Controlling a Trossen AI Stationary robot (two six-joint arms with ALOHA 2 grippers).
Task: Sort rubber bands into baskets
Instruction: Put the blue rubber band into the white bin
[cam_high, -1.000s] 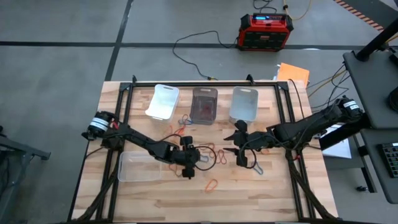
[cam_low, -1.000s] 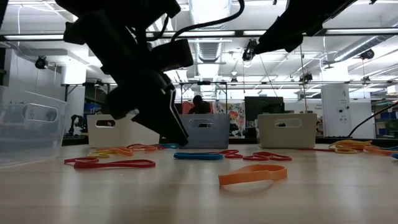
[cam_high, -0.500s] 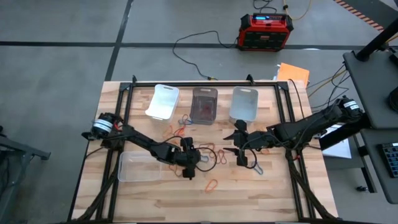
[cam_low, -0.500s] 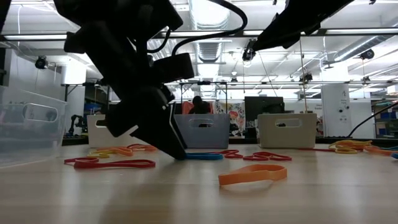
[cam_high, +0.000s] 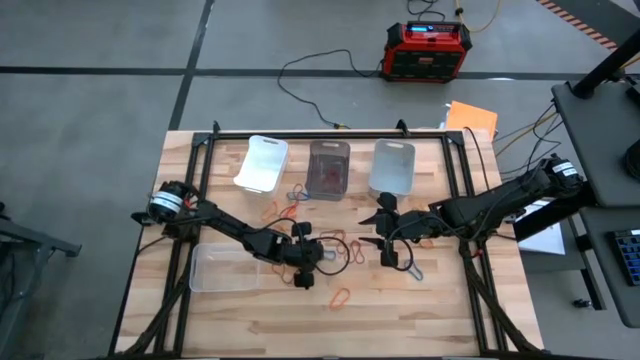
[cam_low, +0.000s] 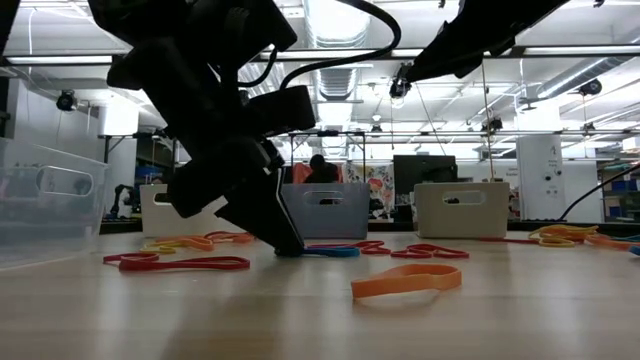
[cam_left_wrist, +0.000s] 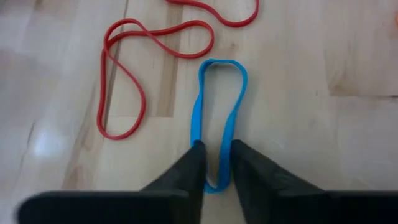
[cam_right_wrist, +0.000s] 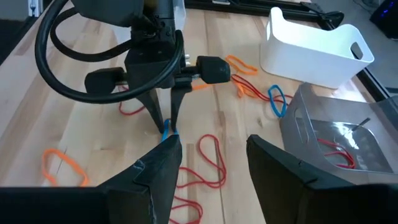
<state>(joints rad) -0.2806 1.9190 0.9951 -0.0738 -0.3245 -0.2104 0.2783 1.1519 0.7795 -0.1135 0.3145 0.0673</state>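
Blue and thin, the rubber band (cam_left_wrist: 219, 118) lies flat on the wood as a long narrow loop, its near end pinched between the two dark fingers (cam_left_wrist: 186, 177) of the left gripper (cam_high: 303, 279), whose tips touch the table near its middle. Beside it lies a red band (cam_left_wrist: 138, 68) in a loose, wavy loop; an orange band (cam_high: 341, 297) lies nearer the table's front edge, and more red and orange loops are scattered around the middle. The right gripper (cam_high: 384, 240) hangs right of centre with its fingers spread and nothing between them.

Along the far edge stand the white basket (cam_high: 263, 163), the smoky dark basket (cam_high: 329, 169), which has red bands in it, and a pale grey-white basket (cam_high: 392, 165); a clear basket (cam_high: 225, 268) sits at the near left, just beside the left arm. The table (cam_high: 420, 320) is pale wooden planking with a black frame, standing on a grey floor. Beyond it on the floor sits a red-and-black box (cam_high: 427, 49) with cables trailing. From table height, the room behind shows ceiling lights and a person far off.
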